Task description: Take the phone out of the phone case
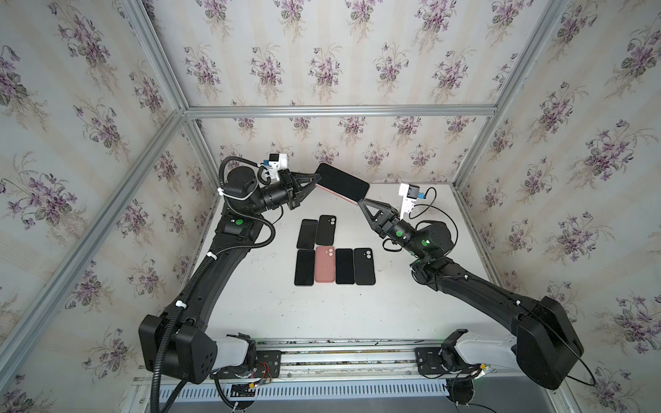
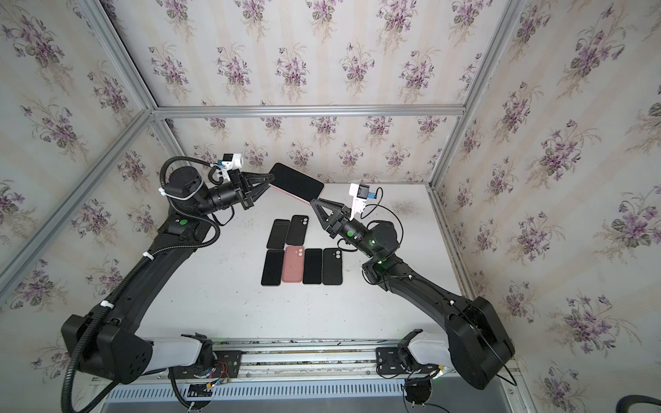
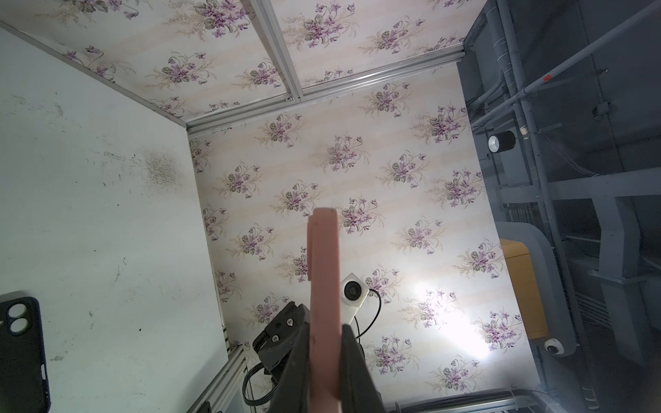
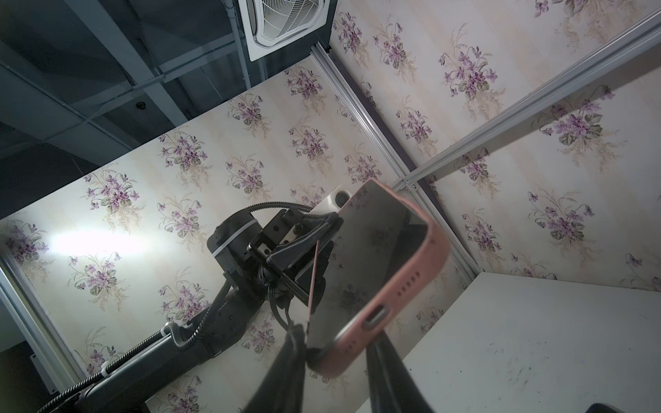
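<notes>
Above the table (image 1: 393, 304), aloft: phone (image 1: 343, 180) in pink phone case (image 3: 323, 286); left gripper (image 1: 316, 180) clenched on one end; right gripper (image 1: 361, 203) straddles the other, grip unclear. Step, likely: separation. Next: firm pinch, pry.

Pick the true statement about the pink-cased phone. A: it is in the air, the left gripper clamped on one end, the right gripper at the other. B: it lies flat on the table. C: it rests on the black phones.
A: in a top view the pink-cased phone is clear of the table, the left gripper shut on one end and the right gripper at the other.
</notes>
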Motion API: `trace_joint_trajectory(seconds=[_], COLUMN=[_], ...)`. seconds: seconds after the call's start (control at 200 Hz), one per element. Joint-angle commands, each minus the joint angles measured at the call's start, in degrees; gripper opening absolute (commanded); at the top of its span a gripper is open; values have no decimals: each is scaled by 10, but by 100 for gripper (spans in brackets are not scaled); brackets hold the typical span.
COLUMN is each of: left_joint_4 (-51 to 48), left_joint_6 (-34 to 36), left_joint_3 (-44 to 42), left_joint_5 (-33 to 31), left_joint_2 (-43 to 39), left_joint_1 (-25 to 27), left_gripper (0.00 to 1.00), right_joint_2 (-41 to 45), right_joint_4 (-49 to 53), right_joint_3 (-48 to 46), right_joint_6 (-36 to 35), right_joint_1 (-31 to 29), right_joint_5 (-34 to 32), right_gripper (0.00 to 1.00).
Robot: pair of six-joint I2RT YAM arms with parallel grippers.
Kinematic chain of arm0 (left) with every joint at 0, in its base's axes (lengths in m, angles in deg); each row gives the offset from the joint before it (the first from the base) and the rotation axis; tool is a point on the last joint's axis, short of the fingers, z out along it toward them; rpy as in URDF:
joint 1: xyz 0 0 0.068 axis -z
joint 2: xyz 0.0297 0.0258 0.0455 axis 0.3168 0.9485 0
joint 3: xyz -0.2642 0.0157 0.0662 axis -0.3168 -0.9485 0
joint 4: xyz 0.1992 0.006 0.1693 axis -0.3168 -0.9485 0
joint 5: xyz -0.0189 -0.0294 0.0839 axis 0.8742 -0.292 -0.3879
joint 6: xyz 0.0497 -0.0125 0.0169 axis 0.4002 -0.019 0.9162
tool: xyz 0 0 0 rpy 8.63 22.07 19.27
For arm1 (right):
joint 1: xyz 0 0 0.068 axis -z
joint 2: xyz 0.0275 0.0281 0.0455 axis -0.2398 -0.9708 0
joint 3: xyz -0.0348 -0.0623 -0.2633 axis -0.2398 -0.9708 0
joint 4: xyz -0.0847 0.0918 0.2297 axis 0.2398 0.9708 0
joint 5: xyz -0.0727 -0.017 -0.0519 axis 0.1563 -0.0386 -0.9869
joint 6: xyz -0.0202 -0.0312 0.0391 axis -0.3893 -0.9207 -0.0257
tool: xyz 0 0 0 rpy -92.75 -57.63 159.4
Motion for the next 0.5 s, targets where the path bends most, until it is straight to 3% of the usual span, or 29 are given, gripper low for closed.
trace_joint_trajectory(seconds=[0.0, 0.195, 0.5], left_joint_4=[46, 44, 7], left_joint_6=[21, 59, 180], left_joint_3=[4, -1, 1], left_joint_5=[-2, -11, -39], left_joint_2=[-10, -19, -46], left_joint_1=[1, 3, 19], left_gripper=[0, 0, 0], right_joint_2=[-6, -14, -21], right_joint_4=[-29, -42, -42], right_joint_3=[2, -6, 0], right_joint_6=[26, 48, 71], right_joint_1=[-1, -1, -1], right_joint_5=[7, 2, -8], right_gripper=[27, 11, 10])
